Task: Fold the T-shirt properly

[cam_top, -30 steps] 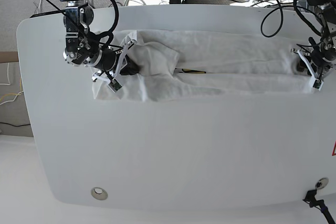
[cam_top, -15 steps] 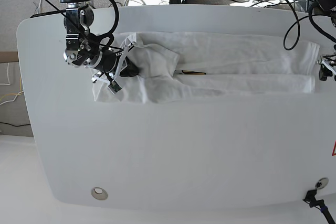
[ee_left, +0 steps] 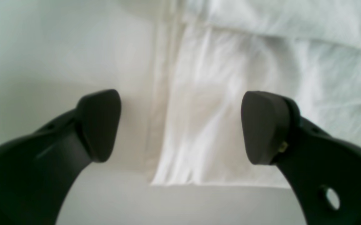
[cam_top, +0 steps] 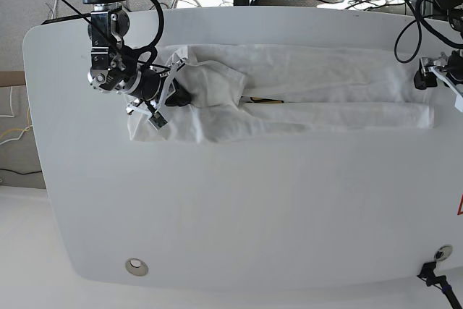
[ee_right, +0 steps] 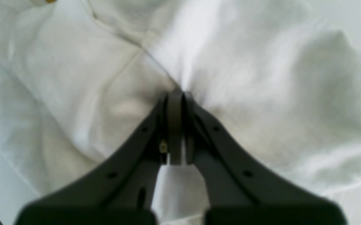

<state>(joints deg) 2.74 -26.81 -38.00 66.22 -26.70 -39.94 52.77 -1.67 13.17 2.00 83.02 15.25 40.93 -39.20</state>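
The white T-shirt (cam_top: 304, 88) lies as a long folded strip across the far half of the white table (cam_top: 239, 200), with a sliver of yellow print (cam_top: 265, 99) showing in the fold. My right gripper (cam_top: 171, 96) is at the strip's left end, shut on a pinch of the T-shirt's cloth (ee_right: 74, 78), with its tips (ee_right: 175, 97) pressed together. My left gripper (cam_top: 443, 83) is just off the strip's right end, open and empty. In the left wrist view, it (ee_left: 182, 125) hovers over the T-shirt's edge (ee_left: 230, 78) and the bare table (ee_left: 43, 47).
Cables (cam_top: 376, 5) hang behind the table's far edge. A round metal grommet (cam_top: 136, 267) sits near the front left, and a black clamp (cam_top: 436, 269) sits at the front right corner. A red mark (cam_top: 460, 208) shows at the right edge.
My left gripper has let go of the T-shirt's right end and pulled off to the right and a little back. That end now lies flat. The right gripper has barely moved.
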